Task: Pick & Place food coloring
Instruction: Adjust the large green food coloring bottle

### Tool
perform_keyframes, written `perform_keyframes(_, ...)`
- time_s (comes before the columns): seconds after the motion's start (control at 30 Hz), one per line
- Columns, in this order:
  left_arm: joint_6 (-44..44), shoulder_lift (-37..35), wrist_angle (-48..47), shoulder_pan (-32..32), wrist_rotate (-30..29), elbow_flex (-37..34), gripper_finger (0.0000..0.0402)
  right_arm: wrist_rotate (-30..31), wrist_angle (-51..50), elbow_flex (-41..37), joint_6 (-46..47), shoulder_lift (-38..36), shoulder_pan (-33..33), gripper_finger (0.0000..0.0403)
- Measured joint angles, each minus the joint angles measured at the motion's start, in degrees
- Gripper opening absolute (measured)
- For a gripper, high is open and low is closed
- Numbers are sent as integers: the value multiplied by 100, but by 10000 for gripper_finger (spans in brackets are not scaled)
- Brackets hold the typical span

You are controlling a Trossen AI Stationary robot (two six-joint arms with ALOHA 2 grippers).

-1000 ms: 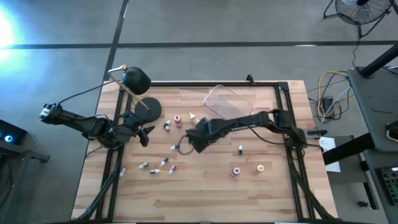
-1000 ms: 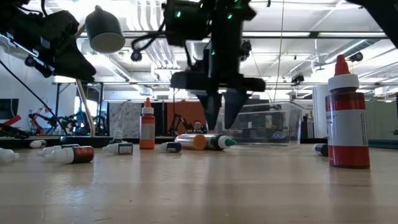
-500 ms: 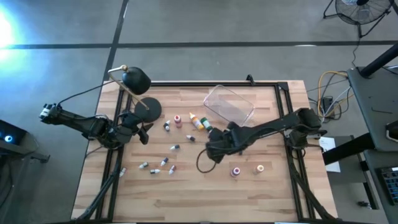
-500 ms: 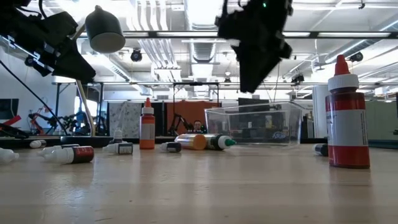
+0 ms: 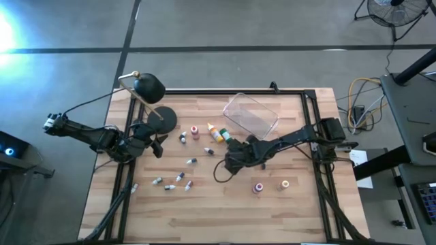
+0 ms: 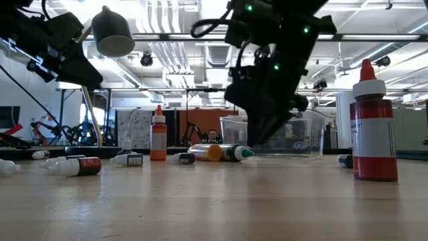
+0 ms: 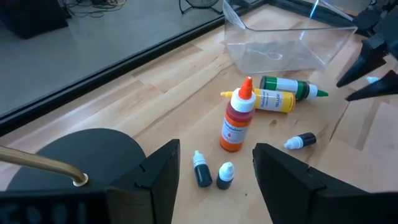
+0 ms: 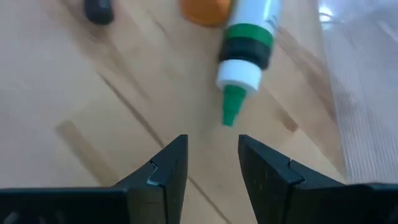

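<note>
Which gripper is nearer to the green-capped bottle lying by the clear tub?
Right. The right gripper hovers just off the green-capped bottle's tip, holding nothing. The left gripper waits across the table, beside the lamp base.

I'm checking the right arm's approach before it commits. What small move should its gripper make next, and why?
Probably ease forward and down. The right gripper is open and empty, and the green-tipped bottle lies on its side just ahead, its nozzle pointing at the gap, beside the clear tub. The left gripper waits by the lamp base.

Grey concrete floor surrounds the wooden table.
</note>
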Motion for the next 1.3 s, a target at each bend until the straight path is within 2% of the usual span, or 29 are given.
perform_keyframes(0.1,-4,32,0,13,0,0,177,101,164,-191,7,-9,-119,139)
perform_keyframes(0.27,-112,152,0,93,0,-9,177,90,1033,-392,-410,-19,-363,153)
perform_keyframes(0.6,-548,295,3,113,2,-11,177,217,1178,-432,-306,-20,-789,171)
perform_keyframes(0.83,-586,321,3,113,0,-11,177,175,1351,-409,-303,-20,-812,171)
perform_keyframes(1.1,-625,344,5,113,-20,-11,177,191,1473,-460,-323,38,-837,156)
perform_keyframes(1.3,-633,374,7,113,-11,-11,177,16,1663,-362,-659,413,-850,134)
